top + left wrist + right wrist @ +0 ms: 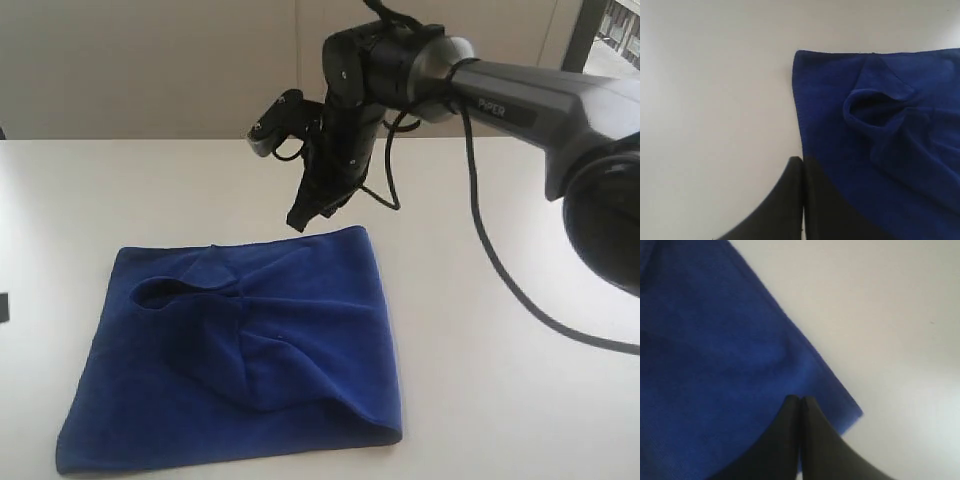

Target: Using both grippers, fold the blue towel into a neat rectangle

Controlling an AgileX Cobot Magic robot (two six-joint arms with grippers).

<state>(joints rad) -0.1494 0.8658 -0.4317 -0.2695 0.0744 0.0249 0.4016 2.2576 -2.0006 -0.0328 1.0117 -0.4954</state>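
Note:
The blue towel [290,330] lies on the white table [500,400], folded over roughly, with a rumpled open pocket [165,293] near its far left. My right gripper [298,220] hangs tip-down well above the towel, not touching it. Seen from the right wrist, the right gripper [800,399] is shut and empty above a towel [705,340] corner. The left wrist view has my left gripper [802,160] shut and empty over the side edge of the towel [900,150]. The exterior view does not show the left gripper.
A black cable [480,230] loops from the right arm [520,100] down over the table's right side. A small dark object [3,306] pokes in at the left edge. A beige wall [150,60] stands behind the table's far edge.

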